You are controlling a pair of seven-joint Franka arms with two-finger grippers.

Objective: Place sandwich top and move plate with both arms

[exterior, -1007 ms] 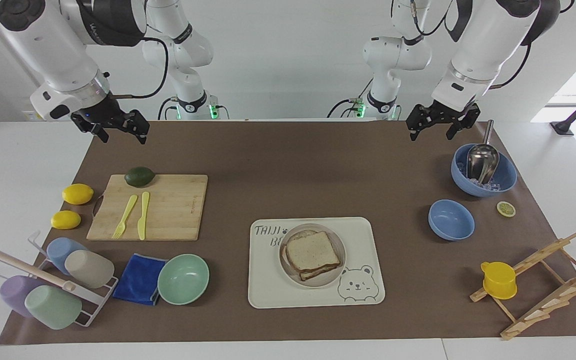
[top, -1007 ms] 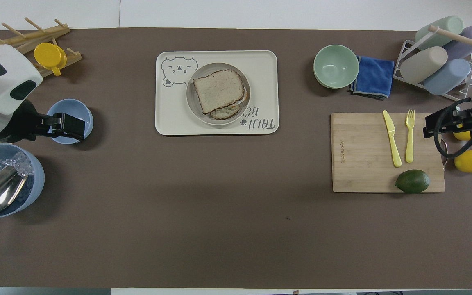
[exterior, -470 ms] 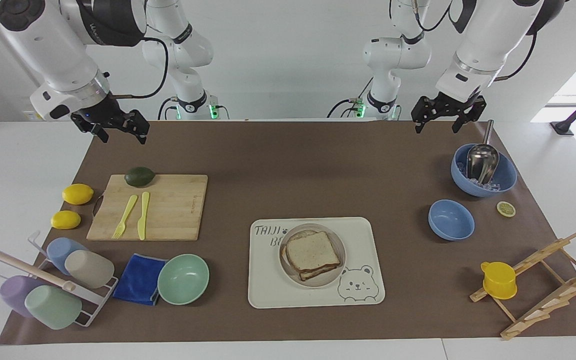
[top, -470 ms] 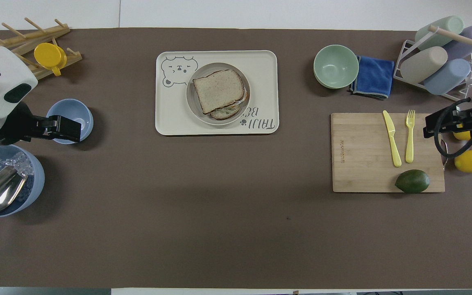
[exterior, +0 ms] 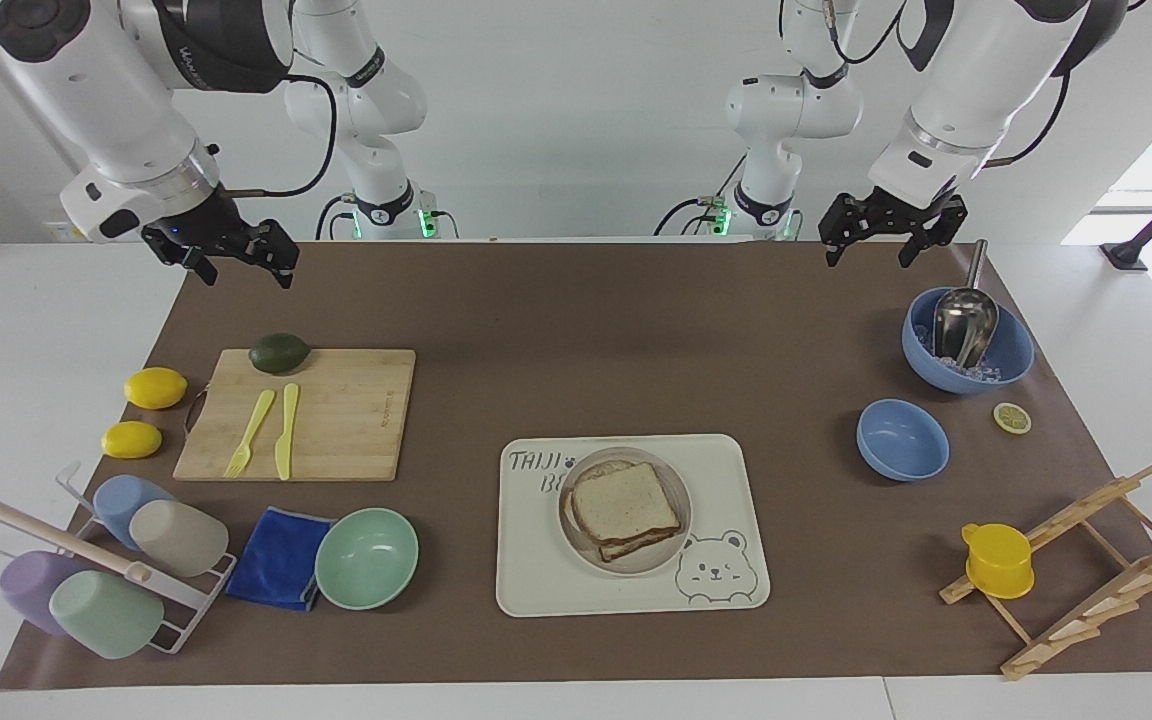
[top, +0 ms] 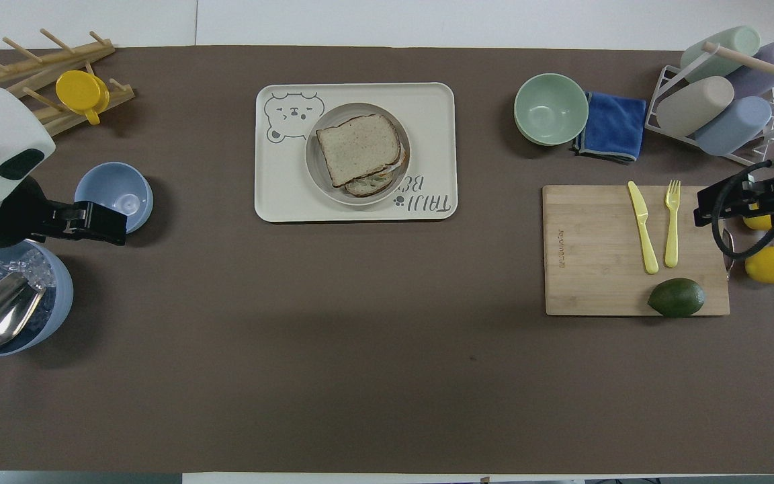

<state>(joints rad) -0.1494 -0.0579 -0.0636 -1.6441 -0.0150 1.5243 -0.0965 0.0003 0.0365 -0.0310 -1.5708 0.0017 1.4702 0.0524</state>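
Speckled top [exterior: 625, 503] sits skewed on lower slice, on plate [exterior: 675, 528]. My left gripper [exterior: 881, 228], right gripper [exterior: 236, 255] wide, empty. Both views show fingers.

A matt brown sheet, paper-like, covers the table [exterior: 576, 320]. The board [exterior: 301, 415] and the rack [exterior: 1086, 560] look like bare wood, the board with a fine, smooth grain. The scoop [exterior: 964, 320] is shiny metal. The tray [exterior: 726, 480], plate [exterior: 576, 540] and bowls [exterior: 366, 558] have a smooth, dull plastic look. The cloth [exterior: 279, 558] is soft blue fabric. The bread [exterior: 624, 503] is rough and porous, with a darker crust. The arms [exterior: 106, 110] have glossy white shells.
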